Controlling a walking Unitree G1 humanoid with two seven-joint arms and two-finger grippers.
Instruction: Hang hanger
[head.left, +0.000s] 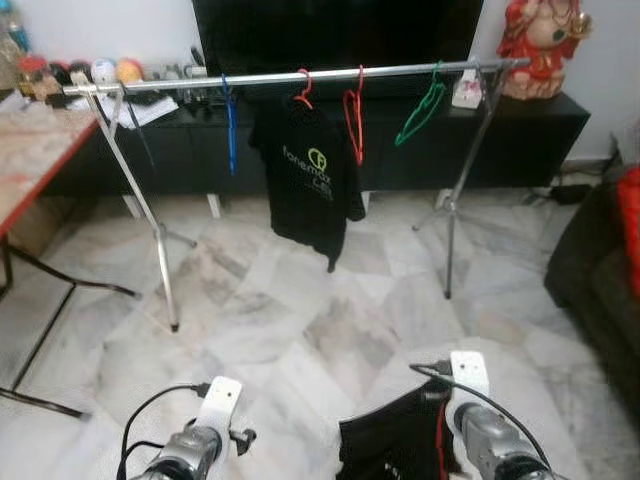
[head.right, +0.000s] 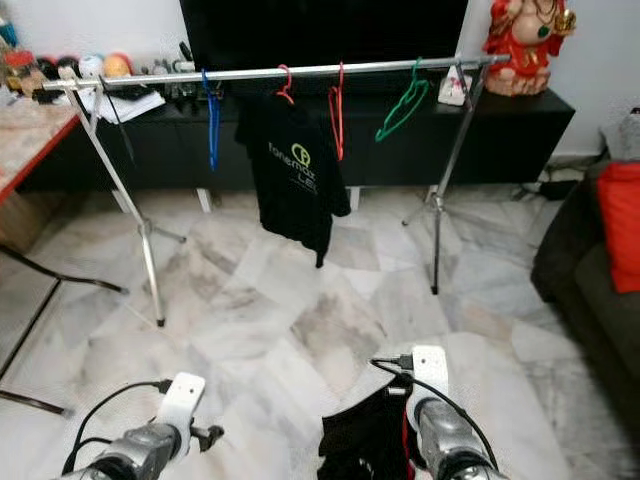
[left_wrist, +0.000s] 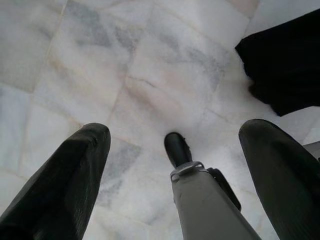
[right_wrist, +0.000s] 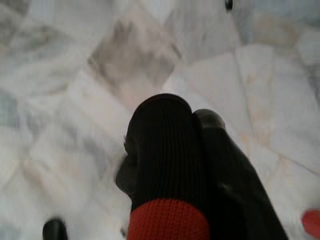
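A silver rail (head.left: 300, 77) on a clothes rack spans the room ahead. On it hang a blue hanger (head.left: 230, 130), a black T-shirt (head.left: 310, 180) on a red hanger, an empty red hanger (head.left: 353, 115) and a green hanger (head.left: 420, 110). My right gripper (right_wrist: 192, 112) is low at the front right, shut on the red-trimmed edge of a black garment (head.left: 385, 440). My left gripper (left_wrist: 175, 130) is open over the marble floor, with nothing between its fingers (left_wrist: 75, 170).
The rack's legs (head.left: 165, 270) stand on the floor between me and a black TV console (head.left: 520, 140). A wooden table (head.left: 30, 150) is at the left, and a dark sofa (head.left: 600, 270) with a red cushion at the right.
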